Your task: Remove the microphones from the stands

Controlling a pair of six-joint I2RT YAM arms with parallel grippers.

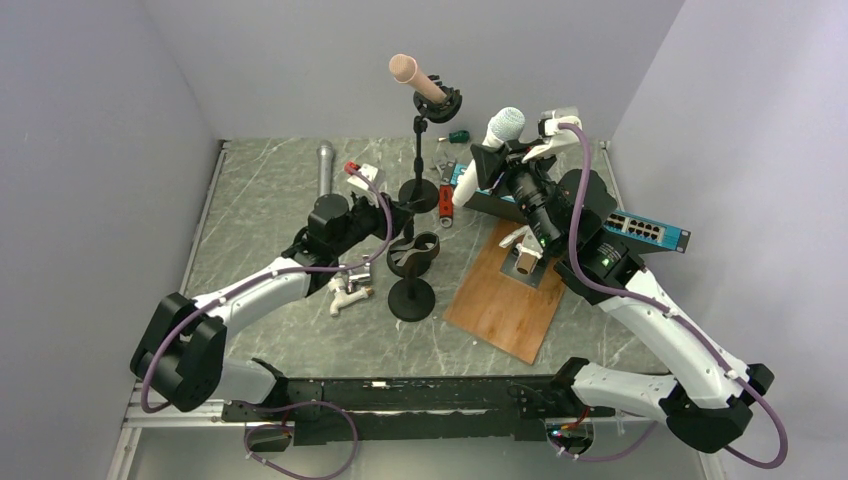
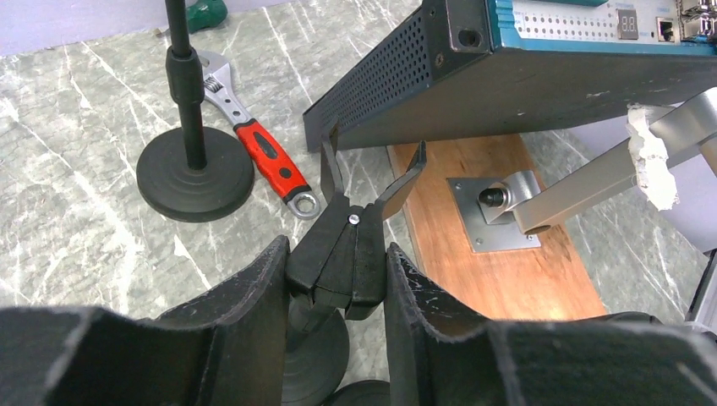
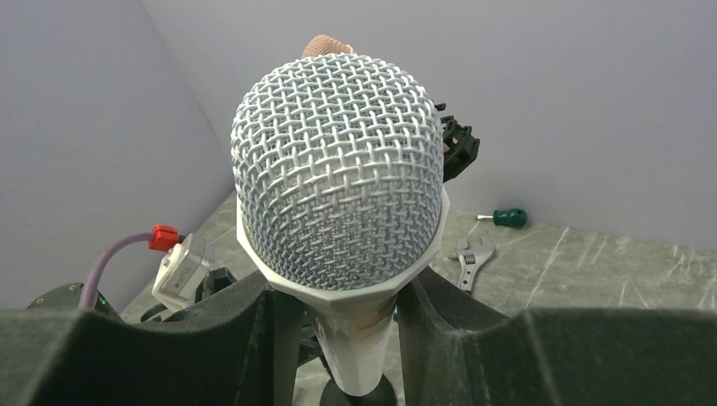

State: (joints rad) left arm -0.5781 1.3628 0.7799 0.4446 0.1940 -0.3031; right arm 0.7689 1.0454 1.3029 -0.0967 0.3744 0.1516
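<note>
Dark padded fingers of the right gripper [image 3: 342, 309] fill the bottom of the right wrist view. They are clamped on the body of the white microphone [image 3: 338, 169] with a silver wire-mesh head, which stands upright between them. In the top view it hangs in the air, up and to the right of the short black stand [image 1: 411, 298] with a round base. The left gripper [image 2: 336, 275] is closed against the hinge block of that stand's black plastic clip [image 2: 353, 222], one finger on each side, and the clip's two prongs gape with nothing between them. I judge the pull-out itself done: the white microphone is out of its holder and well apart from it, while the left arm steadies the stand. What remains, I think, is to release the clip without tipping the stand, then carry the white microphone to a bare patch of the grey marble table [image 2: 76, 169] and lay it down. Room is tight. Near the right arm lie a black network switch with a blue front [image 2: 473, 76] and a brown wooden board [image 2: 499, 254] carrying a metal plate and a silver tube [image 2: 583, 182]. Behind stands a taller black stand [image 1: 420, 150] holding a pink-headed microphone [image 1: 405, 70]. A red-handled adjustable wrench [image 2: 262, 156] lies beside its base, a green-handled screwdriver [image 3: 510, 217] lies farther back, and a silver microphone [image 1: 326, 170] lies on the table to the left.
</note>
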